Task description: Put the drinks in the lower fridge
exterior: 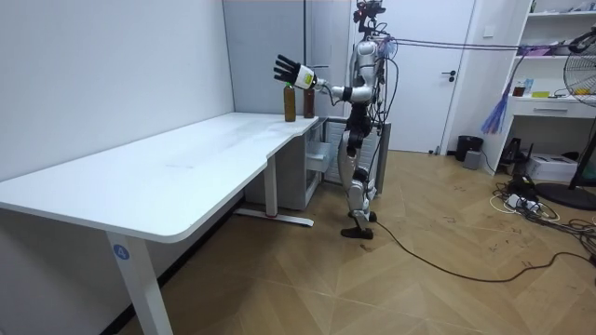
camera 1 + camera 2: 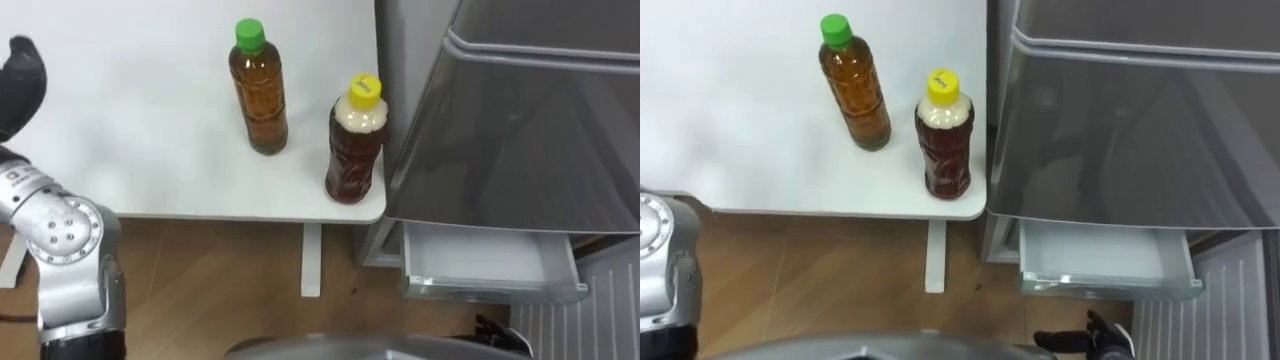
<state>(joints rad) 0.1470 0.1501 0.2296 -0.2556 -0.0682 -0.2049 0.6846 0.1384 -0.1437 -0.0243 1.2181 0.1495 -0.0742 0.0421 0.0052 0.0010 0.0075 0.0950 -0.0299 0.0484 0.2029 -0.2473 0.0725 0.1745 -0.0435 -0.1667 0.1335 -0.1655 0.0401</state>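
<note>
White table [image 2: 150, 150] | green-capped bottle [image 2: 260, 95], yellow-capped bottle [image 2: 355, 145] upright beside fridge [image 2: 520, 130] | left hand [image 1: 290, 71] raised, fingers spread

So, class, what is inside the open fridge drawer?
The drawer shows a bare white floor at its front, with nothing on it. Its rear is hidden under the grey fridge front.

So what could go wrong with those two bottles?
1. The yellow-cap bottle stands right by the table corner, so a bump could send it to the floor.
2. The green-cap bottle is close beside it, so the left hand grabbing one might knock the other.
3. The fridge drawer sits low under a grey door, so a bottle could bump that going in.
</note>
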